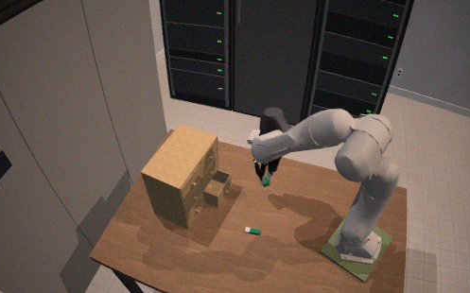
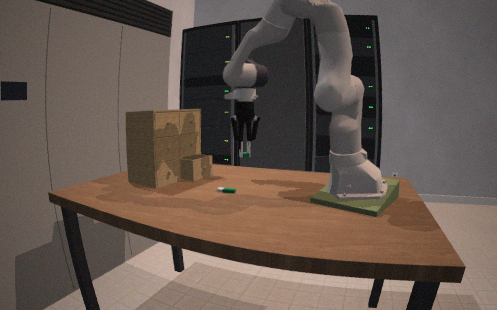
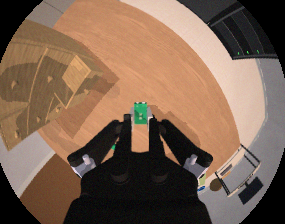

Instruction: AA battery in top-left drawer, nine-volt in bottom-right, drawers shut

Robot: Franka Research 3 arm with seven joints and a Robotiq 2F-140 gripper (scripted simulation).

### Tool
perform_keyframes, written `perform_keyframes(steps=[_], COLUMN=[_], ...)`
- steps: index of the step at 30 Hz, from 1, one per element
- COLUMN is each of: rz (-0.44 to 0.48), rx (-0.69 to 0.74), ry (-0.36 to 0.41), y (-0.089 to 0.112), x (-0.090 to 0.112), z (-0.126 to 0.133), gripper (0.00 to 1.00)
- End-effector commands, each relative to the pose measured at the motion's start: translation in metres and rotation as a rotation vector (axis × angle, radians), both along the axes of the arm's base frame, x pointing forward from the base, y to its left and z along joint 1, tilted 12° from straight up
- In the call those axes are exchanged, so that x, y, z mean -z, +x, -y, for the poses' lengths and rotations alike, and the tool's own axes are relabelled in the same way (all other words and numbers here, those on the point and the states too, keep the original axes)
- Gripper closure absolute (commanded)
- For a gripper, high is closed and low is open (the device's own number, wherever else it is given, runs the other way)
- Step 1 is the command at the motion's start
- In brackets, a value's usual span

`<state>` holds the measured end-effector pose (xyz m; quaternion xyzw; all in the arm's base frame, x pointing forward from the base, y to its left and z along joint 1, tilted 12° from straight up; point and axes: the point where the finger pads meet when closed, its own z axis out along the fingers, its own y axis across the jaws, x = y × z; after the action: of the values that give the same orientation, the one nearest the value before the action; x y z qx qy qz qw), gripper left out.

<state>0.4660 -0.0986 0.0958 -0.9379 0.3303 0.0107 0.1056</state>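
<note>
gripper: the gripper [image 2: 245, 151] hangs high above the desk [image 1: 305, 227], pinched narrow on a small green block [image 3: 140, 112]. Blocky shape, so I'd call it the nine-volt battery.

other battery: the round white-and-green one [image 1: 252, 231], most likely the AA, lies flat on the desk, well apart from the chest and from the arm's green base plate [image 1: 376, 265].

chest: the wooden chest [image 1: 178, 156] sits at the far left of the desk, fronts facing the arm. One bottom-row drawer [image 1: 218, 185] is pulled out; the rest look pushed in.

which drawer: in the exterior view the open drawer [image 2: 195, 167] is on the right as you face the fronts, so that matches where the nine-volt goes.

where we are: my guess is mid-carry. The battery is up in the air, off to the side of the open drawer and not over it yet.

what could go wrong:
- letting go before it's lined up; the drawer opening is small, so the battery could hit the rim and bounce onto the desk
- coming in too low and knocking the drawer, which has no stop and could droop or slide right out
- shoving the drawer shut too hard and scooting the whole chest
- the top left drawer isn't opened yet, so the AA has nowhere to go
</note>
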Motion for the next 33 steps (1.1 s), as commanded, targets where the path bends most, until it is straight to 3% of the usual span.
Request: perform_keyframes(steps=[1,6,7,31,32,33], rz=[-0.004,-0.004,-0.027,-0.027,-0.050,-0.050], rx=[0.018,0.018,0.124,0.124,0.235,0.235], ry=[0.003,0.003,0.009,0.009,0.015,0.015], y=[0.000,0.000,0.001,0.001,0.002,0.002], x=[0.000,0.000,-0.001,-0.001,-0.002,-0.002], z=[-0.002,-0.002,-0.007,-0.007,-0.013,-0.013], gripper=[0.86,0.86,0.86,0.86,0.86,0.86])
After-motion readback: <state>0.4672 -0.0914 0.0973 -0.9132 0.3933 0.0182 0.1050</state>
